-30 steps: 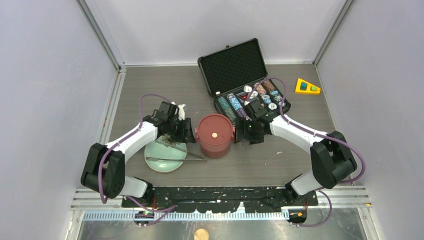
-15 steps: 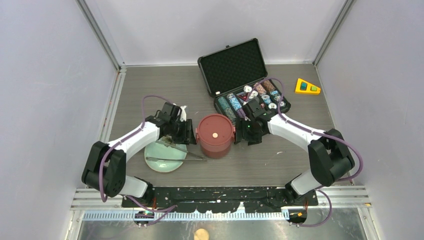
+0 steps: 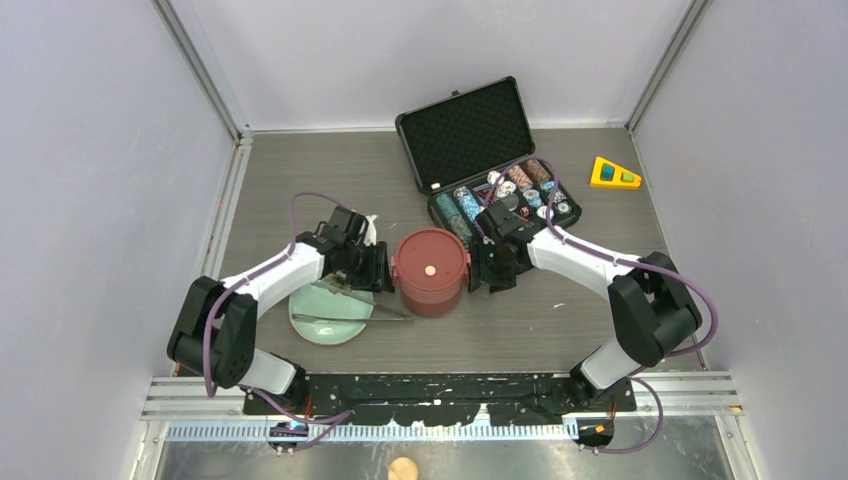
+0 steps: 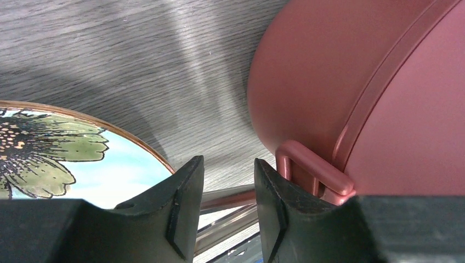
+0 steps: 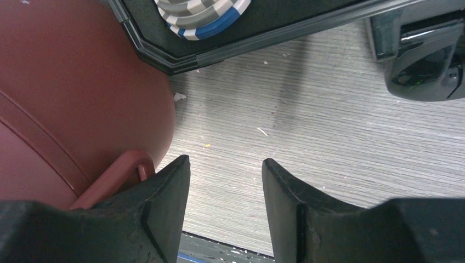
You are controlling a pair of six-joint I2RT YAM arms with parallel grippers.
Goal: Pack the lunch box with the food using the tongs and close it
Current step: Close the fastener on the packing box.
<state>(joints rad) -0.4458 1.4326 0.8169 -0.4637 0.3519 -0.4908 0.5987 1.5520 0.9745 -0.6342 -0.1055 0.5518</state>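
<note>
The maroon lunch box (image 3: 430, 285) stands at the table's middle with a flat lid on top. My left gripper (image 3: 378, 268) is at its left side, jaws open and empty. In the left wrist view the box's left clip (image 4: 315, 172) sits just outside the right finger of that gripper (image 4: 227, 164). My right gripper (image 3: 478, 268) is at the box's right side, open and empty. The right clip (image 5: 118, 175) lies just left of that gripper (image 5: 226, 161). The silver tongs (image 3: 350, 318) lie across the pale green plate (image 3: 320, 330). The food is out of view.
An open black case of poker chips (image 3: 500, 195) stands behind the lunch box, its corner close to my right gripper (image 5: 181, 57). A yellow wedge (image 3: 613, 173) lies at the back right. Something small and white (image 3: 366, 222) is fixed to my left wrist.
My right gripper's jaws have narrowed. My left gripper has edged right toward the box and narrowed a little.
</note>
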